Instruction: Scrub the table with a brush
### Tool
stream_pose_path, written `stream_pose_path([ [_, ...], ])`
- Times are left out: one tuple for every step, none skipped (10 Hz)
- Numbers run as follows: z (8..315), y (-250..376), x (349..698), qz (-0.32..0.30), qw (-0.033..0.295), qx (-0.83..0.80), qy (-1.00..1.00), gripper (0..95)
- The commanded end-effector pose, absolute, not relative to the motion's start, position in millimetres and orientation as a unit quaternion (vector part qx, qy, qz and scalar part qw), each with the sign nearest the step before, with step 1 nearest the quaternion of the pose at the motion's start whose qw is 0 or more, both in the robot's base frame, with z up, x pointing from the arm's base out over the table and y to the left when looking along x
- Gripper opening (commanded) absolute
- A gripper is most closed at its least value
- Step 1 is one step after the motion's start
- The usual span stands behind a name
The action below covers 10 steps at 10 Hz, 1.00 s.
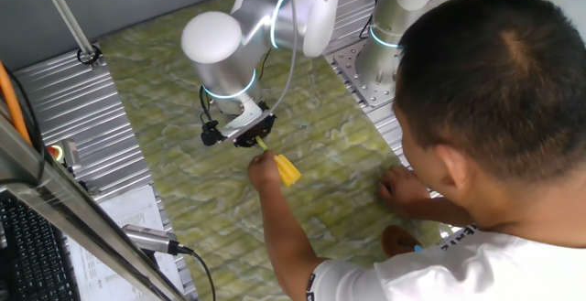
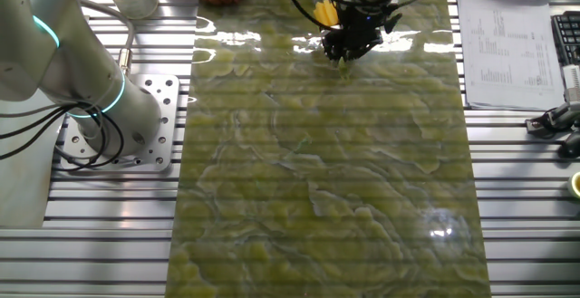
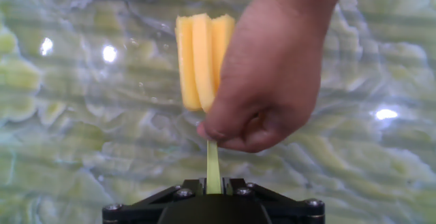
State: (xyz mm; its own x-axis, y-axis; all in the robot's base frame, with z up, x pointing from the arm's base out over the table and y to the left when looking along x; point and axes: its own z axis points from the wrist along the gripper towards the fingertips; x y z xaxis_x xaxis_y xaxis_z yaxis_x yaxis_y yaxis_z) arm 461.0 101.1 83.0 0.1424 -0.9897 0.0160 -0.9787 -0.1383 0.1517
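Above the table (image 1: 320, 145), one gripper (image 1: 252, 134) pinches the thin handle of one yellow brush (image 1: 287, 169). One human hand (image 3: 272, 74) grips the brush at its head, covering part of it.

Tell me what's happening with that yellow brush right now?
Gripper shut on brush handle, jaws clamped on the stick. Brush head over the table. Person's hand also holding the brush, in the way.

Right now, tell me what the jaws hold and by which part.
The gripper holds the yellow brush by its thin handle end; a person's hand also grips it near the head.
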Motion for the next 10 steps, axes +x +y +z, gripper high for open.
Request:
stream_pose_path([
  [86.1, 101.1, 461.5, -0.039, 0.062, 0.754, -0.653, 0.0],
  [88.7, 100.3, 463.4, -0.035, 0.061, 0.754, -0.653, 0.0],
  [92.1, 97.8, 467.2, -0.028, 0.062, 0.757, -0.65, 0.0],
  [96.3, 94.4, 471.4, -0.02, 0.061, 0.758, -0.649, 0.0],
  [99.2, 91.2, 474.5, -0.016, 0.061, 0.759, -0.648, 0.0],
  [100.6, 88.5, 477.1, -0.01, 0.062, 0.761, -0.645, 0.0],
  [100.6, 85.9, 477.9, -0.002, 0.068, 0.762, -0.645, 0.0],
  [101.1, 83.5, 477.3, 0.014, 0.08, 0.761, -0.643, 0.0],
  [101.2, 82.4, 477.1, 0.021, 0.084, 0.763, -0.641, 0.0],
  [97.7, 81.0, 477.5, 0.027, 0.09, 0.765, -0.637, 0.0],
])
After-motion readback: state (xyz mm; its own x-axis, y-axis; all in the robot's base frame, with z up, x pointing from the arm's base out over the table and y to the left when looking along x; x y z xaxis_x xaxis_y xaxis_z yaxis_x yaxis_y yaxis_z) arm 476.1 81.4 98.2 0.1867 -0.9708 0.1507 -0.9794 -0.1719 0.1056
